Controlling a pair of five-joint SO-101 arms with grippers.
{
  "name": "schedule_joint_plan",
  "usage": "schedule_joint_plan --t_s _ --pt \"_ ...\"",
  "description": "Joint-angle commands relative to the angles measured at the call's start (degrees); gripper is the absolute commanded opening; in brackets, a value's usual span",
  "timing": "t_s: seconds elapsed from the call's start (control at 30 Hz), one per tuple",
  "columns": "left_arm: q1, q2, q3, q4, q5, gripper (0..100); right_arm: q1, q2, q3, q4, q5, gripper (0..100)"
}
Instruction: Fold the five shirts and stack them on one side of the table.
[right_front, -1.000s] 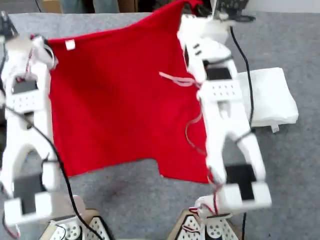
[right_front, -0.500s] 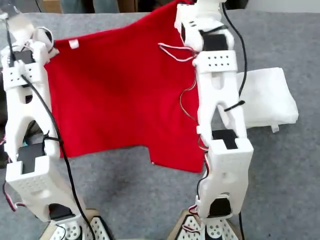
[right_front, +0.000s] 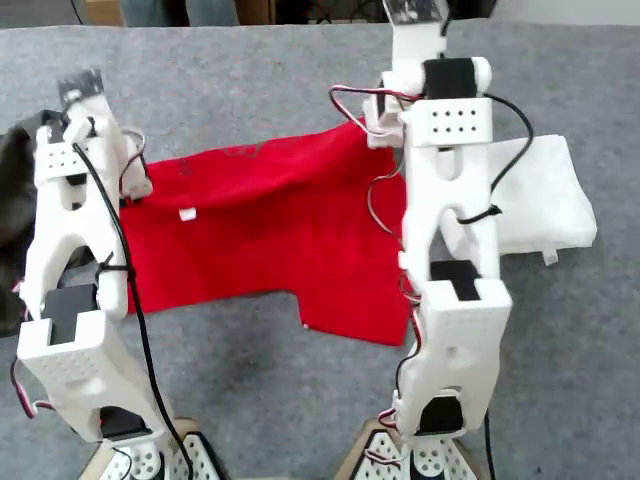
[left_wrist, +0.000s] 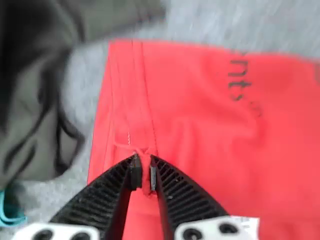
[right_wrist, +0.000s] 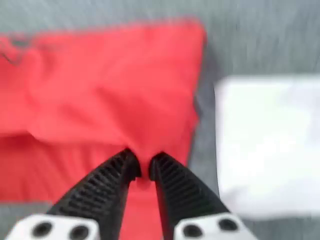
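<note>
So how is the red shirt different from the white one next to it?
The red shirt lies wide and only loosely doubled over, while the white shirt is a compact folded bundle. The red shirt is pinched by the left tool and the right tool; the white shirt has no tool on it. Both rest on the grey table.

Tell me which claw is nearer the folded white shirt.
Right. The right claw pinches the red shirt beside the white shirt; the left claw pinches its far edge.
</note>
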Motion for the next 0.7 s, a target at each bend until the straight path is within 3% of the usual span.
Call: schedule_joint_plan --t_s 0.0,0.17,0.3,0.5,0.67 --pt "-0.31 -1.23 4.44 0.09 -0.97 3 0.97 -9.8 13.41 0.79 3.69 1.3" --pt "-0.84 -1.23 7.6 -2.02 -1.49 3 1.23 -24.66 38.02 -4.13 6.77 1.3" --pt "-0.22 -1.85 7.6 -0.26 -6.42 3 2.29 -34.51 49.8 -7.03 7.12 1.3" --pt "-3.3 -9.58 14.73 -0.35 -13.19 3 2.64 -42.33 61.14 -7.3 7.21 1.3" --pt "-3.12 -19.6 25.63 -4.13 -16.35 3 2.55 -45.49 62.37 -6.95 8.35 1.3"
